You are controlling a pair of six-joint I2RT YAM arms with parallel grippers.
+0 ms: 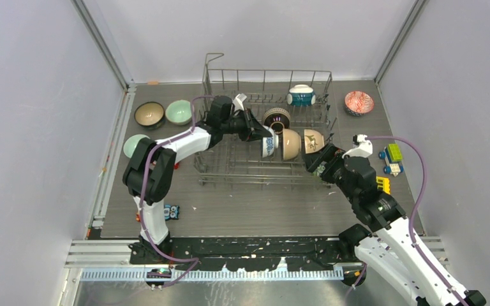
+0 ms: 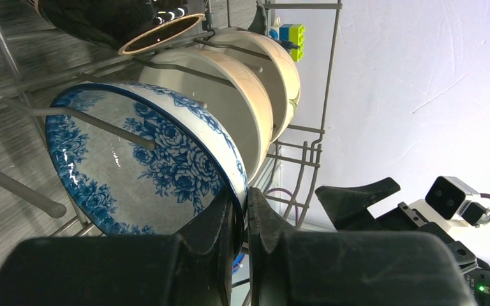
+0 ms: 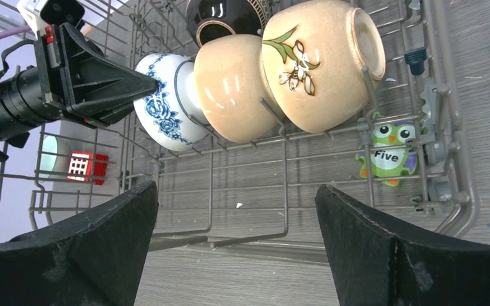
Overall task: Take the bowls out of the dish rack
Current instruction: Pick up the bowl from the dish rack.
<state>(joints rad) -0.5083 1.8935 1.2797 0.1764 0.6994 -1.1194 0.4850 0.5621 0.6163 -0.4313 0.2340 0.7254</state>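
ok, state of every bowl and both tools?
rack: five bowls inside
blue flowered bowl: on edge in rack, rim pinched
left tool: shut on that rim
plain cream bowl: on edge, free
leaf-painted cream bowl: on edge, free
dark bowl: in rack, on its side
teal bowl: in rack, far corner
red bowl: on table, right of rack
brown bowl: on table, left of rack
green bowl: on table, beside it
right tool: open, empty
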